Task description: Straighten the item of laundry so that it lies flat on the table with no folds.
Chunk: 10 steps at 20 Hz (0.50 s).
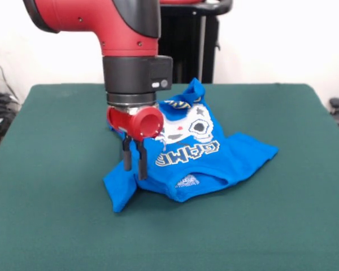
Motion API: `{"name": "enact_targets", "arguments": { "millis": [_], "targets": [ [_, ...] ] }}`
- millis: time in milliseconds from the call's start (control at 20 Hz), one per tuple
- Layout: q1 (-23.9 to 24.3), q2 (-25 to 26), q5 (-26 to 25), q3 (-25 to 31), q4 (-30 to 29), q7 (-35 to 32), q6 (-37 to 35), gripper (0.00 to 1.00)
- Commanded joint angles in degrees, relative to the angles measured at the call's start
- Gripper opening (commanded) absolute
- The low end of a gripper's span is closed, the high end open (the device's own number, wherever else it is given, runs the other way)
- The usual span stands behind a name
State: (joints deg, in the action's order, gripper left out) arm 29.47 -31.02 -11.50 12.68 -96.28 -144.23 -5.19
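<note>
The bright blue T-shirt (214, 158) lies crumpled in the middle of the dark green table (56, 226). Its white-grey controller print and "GAME" lettering face up. Its left part is folded into a point toward the near left. A far corner stands up behind the arm, and a sleeve reaches out to the right. My gripper (134, 171) hangs at a tilt over the shirt's left part. Its two black fingers (126, 158) stand apart, with their tips above the blue cloth, holding nothing.
The red and black arm comes down from the upper left and hides the shirt's far left part. A black stand (192, 45) rises behind the table's far edge. Dark equipment (336, 107) sits off the table at the right.
</note>
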Motion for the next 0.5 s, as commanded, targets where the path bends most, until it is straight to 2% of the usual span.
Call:
{"name": "enact_targets", "arguments": {
  "millis": [50, 300, 500],
  "targets": [
    [-0.4, -1.7, -1.7, 4.9, -1.0, 2.5, -6.2, 1.0],
    [0.1, -1.7, -2.2, 3.9, -0.4, 3.4, -7.3, 1.0],
    [1.1, 1.2, -2.8, 4.5, -0.4, 3.3, -5.6, 1.0]
  ]
}}
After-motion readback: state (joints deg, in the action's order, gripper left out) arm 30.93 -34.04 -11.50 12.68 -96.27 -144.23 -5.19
